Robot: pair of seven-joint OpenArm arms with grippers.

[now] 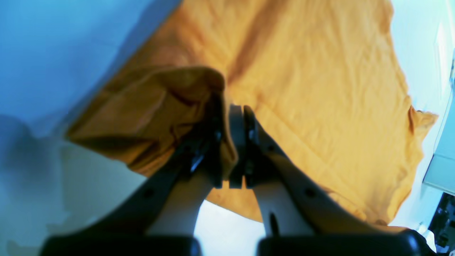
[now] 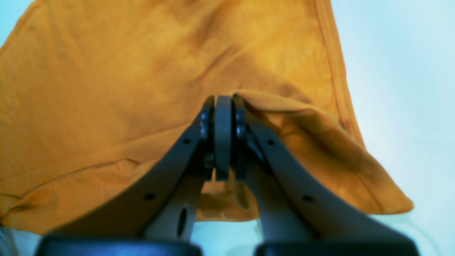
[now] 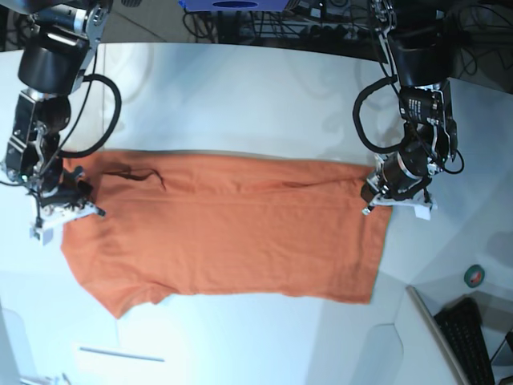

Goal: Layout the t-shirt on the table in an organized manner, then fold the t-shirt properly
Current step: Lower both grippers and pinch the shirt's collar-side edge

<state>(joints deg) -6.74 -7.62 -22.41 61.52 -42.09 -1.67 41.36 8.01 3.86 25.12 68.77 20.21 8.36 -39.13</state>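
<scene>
The orange t-shirt (image 3: 240,233) lies spread lengthwise across the white table (image 3: 240,88), a sleeve pointing toward the front left. At its right end my left gripper (image 3: 375,191) is shut on the t-shirt's upper corner. The left wrist view shows the pinched cloth (image 1: 320,89) bunched over the fingers of the left gripper (image 1: 236,110). At the shirt's left end my right gripper (image 3: 74,192) is shut on the edge. In the right wrist view the fabric (image 2: 106,89) is lifted in a fold around the right gripper (image 2: 223,99), with bare table (image 2: 408,89) to the right.
A keyboard (image 3: 473,337) and a small round roll (image 3: 475,277) sit at the front right, beside a pale panel (image 3: 401,345). A thin strip (image 3: 120,354) lies on the table at the front left. Cables and equipment line the far edge.
</scene>
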